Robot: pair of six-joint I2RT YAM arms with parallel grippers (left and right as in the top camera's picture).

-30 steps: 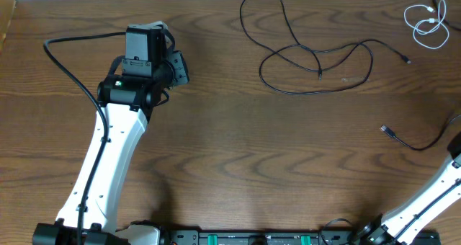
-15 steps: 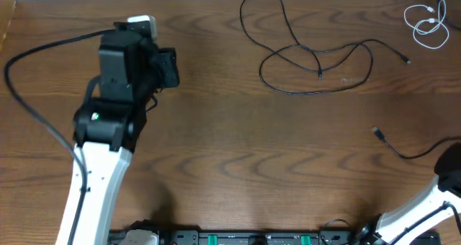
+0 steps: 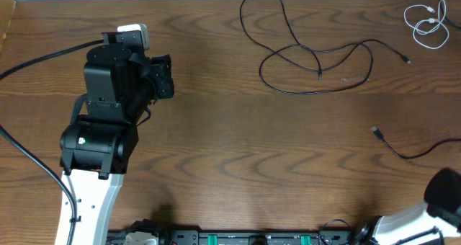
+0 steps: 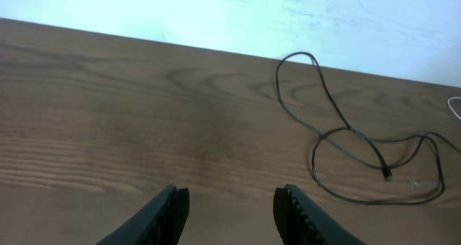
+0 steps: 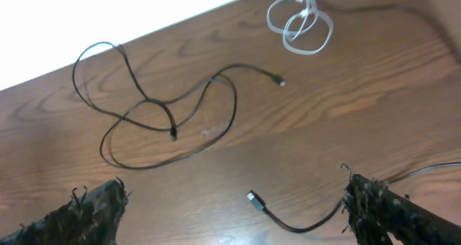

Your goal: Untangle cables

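The long black cable point(image 3: 310, 54) lies in loose crossing loops at the back middle of the table. It also shows in the left wrist view point(image 4: 346, 133) and the right wrist view point(image 5: 169, 115). The white cable point(image 3: 429, 21) is coiled in small loops at the back right, apart from the black one, and shows in the right wrist view point(image 5: 299, 21). My left gripper point(image 3: 167, 76) point(image 4: 230, 209) is open and empty, raised over bare table far left of the cables. My right gripper point(image 5: 238, 216) is wide open and empty, high above the front right.
A black lead with a small plug point(image 3: 377, 132) runs off toward the right arm point(image 3: 446, 194), and shows between the right fingers from above point(image 5: 268, 207). The table's back edge meets a white wall point(image 4: 216, 14). The left arm's thick wire point(image 3: 43, 58) arcs at far left.
The left arm has risen, its gripper shifting only slightly left. The right arm has drawn back into the front right corner. The short black lead at the right has shifted; the other cables have not moved.
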